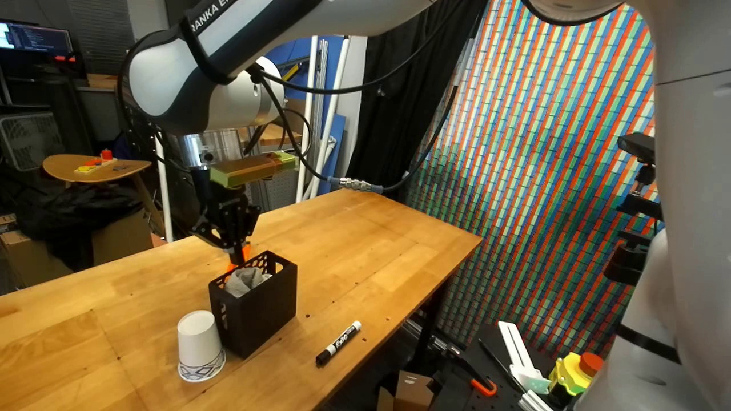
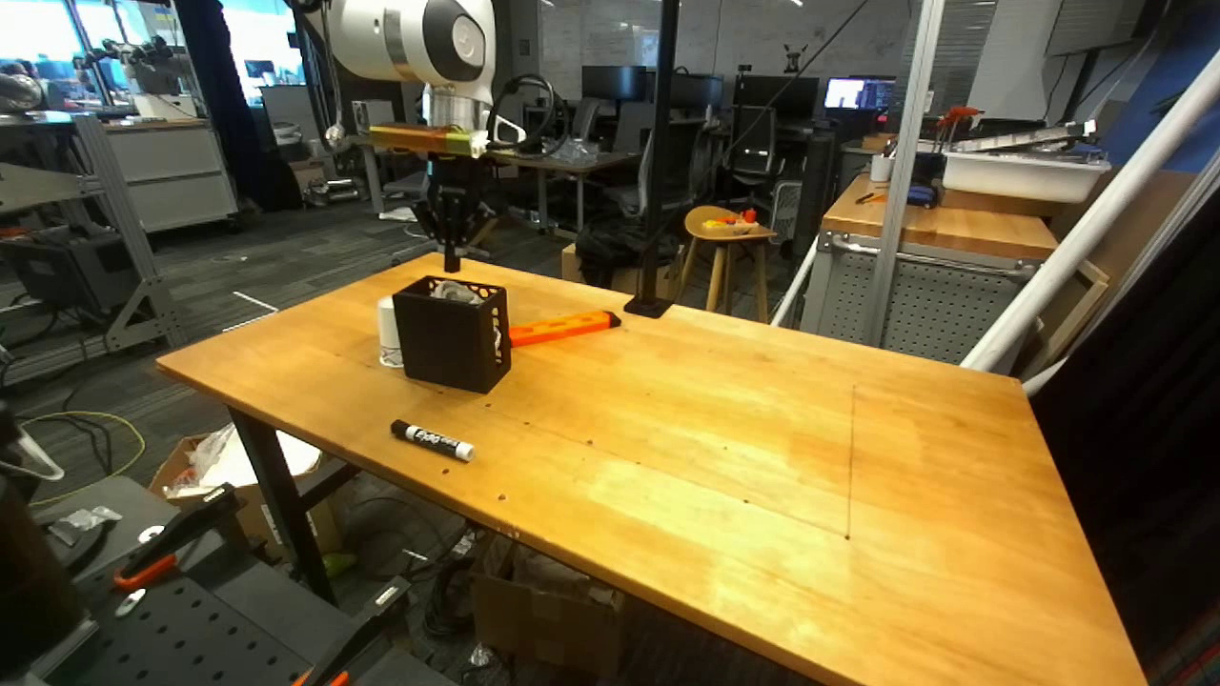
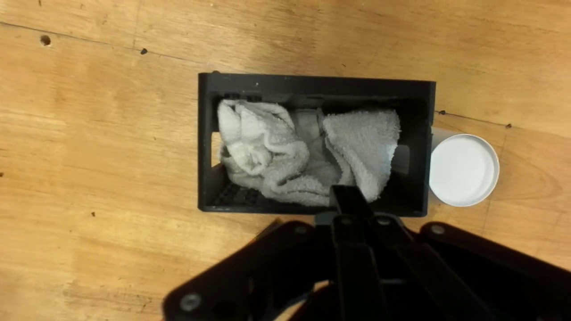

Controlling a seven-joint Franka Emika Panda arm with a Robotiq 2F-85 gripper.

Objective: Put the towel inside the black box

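Crumpled grey terry towel (image 3: 290, 154) lies inside the perforated black box (image 3: 312, 84); whether any fold tops the rim is hard to tell. Robotiq gripper (image 3: 350, 195) clenched, nothing held, near the box's rim. Placement judged done; yet a reach down into the box to the towel remains.

Pale bluish-white glass windows (image 2: 252, 43) glare overexposed in an exterior view; soft sheen brightens the tan wooden tabletop (image 2: 667, 429), dark shadow beneath

In an exterior view, the box (image 2: 446, 338) hides the cup's (image 2: 388, 332) right side and most of the towel (image 2: 456, 292).
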